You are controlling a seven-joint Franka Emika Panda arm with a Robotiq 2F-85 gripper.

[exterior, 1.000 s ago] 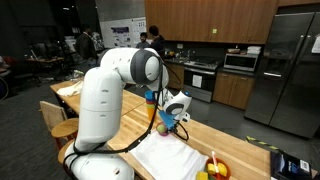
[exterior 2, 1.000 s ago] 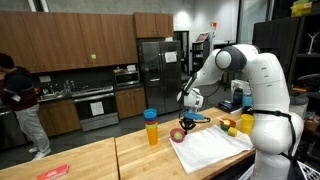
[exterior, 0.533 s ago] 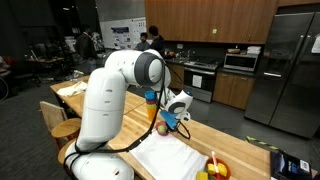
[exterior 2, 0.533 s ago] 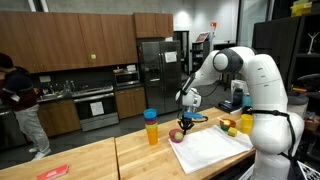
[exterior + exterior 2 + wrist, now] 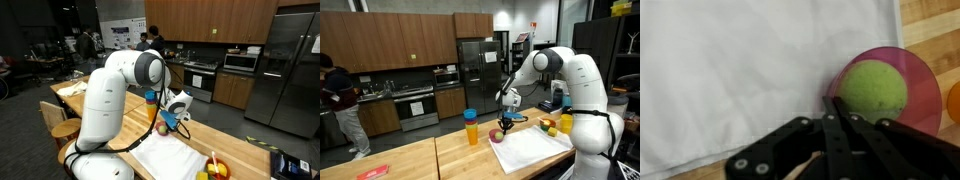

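In the wrist view my gripper is shut, its two black fingers pressed together with a thin rim between them. The tips sit at the left rim of a pink bowl that holds a green ball. A white cloth lies flat beside the bowl, partly under the fingers. In both exterior views the gripper hangs just above the bowl at the edge of the cloth on the wooden counter.
A stack of cups with a blue one on top stands on the counter next to the bowl. An orange object lies just beyond the bowl. Yellow and red items sit past the cloth. A person stands far off.
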